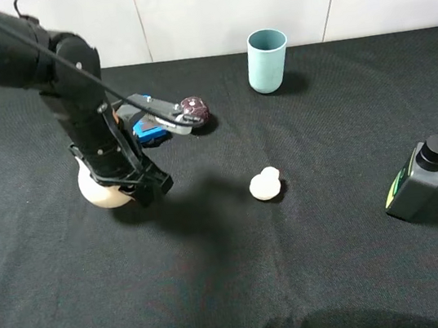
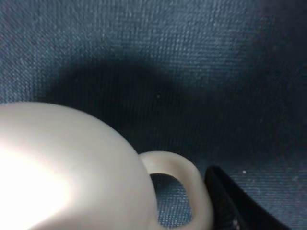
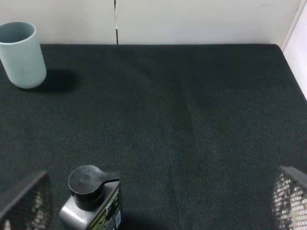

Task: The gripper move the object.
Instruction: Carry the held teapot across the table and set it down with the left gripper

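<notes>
The object, a round cream teapot [image 1: 101, 191], sits at the left of the black cloth, mostly hidden under my left arm. My left gripper [image 1: 146, 185] is down at its right side. In the left wrist view the teapot's belly [image 2: 62, 172] fills the near field with its loop handle [image 2: 194, 189] turned toward a black finger [image 2: 232, 206] lying right beside it; the other finger is hidden behind the pot. The jaws appear shut on the handle. In the right wrist view my right gripper [image 3: 158, 206] stands open, its mesh fingers [image 3: 24, 201] far apart over bare cloth.
A tall light-blue cup [image 1: 268, 59] stands at the back. A small white gourd-shaped lump [image 1: 266, 184] lies mid-table. A grey pump bottle [image 1: 419, 179] stands at the right. A dark red ball [image 1: 194, 110] and blue-orange clutter [image 1: 148, 130] lie behind the left arm.
</notes>
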Tool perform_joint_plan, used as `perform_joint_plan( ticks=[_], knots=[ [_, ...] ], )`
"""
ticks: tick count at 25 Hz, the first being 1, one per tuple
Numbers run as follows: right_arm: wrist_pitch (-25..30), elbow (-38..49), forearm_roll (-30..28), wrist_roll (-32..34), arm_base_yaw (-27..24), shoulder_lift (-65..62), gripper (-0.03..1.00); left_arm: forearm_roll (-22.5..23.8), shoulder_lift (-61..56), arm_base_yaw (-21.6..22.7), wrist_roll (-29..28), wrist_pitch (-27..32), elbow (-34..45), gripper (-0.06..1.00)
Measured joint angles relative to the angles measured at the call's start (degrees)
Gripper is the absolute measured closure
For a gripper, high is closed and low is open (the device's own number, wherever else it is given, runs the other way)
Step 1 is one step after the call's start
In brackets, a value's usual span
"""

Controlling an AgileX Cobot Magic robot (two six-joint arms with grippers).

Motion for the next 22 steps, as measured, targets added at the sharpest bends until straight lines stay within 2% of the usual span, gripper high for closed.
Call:
perform_joint_plan(
  ticks=[15, 22],
  knots=[
    [0.00, 0.00, 0.00, 0.00, 0.00, 0.00, 0.27, 1.09, -0.07, 0.00, -0.43, 14.38, -17.71, 0.52],
    [0.00, 0.00, 0.00, 0.00, 0.00, 0.00, 0.27, 1.32, -0.07, -0.20, -1.72, 17.80, -24.91, 0.52]
  ],
)
